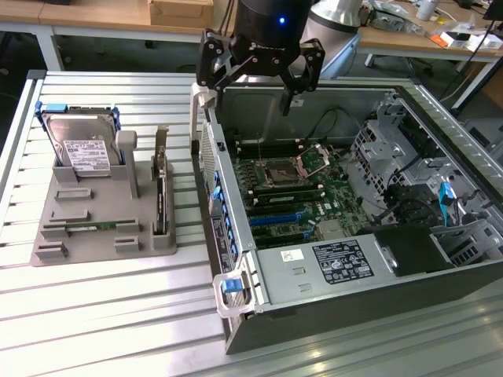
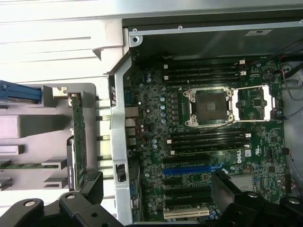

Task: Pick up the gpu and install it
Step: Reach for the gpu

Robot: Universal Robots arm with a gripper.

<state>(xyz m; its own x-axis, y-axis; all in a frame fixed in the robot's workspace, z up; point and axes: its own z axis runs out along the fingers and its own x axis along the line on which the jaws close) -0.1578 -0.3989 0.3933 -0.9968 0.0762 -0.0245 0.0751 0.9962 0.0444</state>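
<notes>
The gpu stands on edge in a slot at the right end of the grey holder, its silver bracket pointing up. In the wrist view the gpu shows as a thin green strip beside the case wall. My gripper hangs open and empty high over the back left corner of the open computer case, to the right of the gpu and well above it. In the wrist view my gripper spans the case wall and the motherboard, whose blue slot lies close to the right finger.
A silver hard drive stands at the back of the holder and a memory stick lies flat near its front. The case wall rises between holder and motherboard. Drive cages and cables fill the case's right side. Everything sits on a slatted metal table.
</notes>
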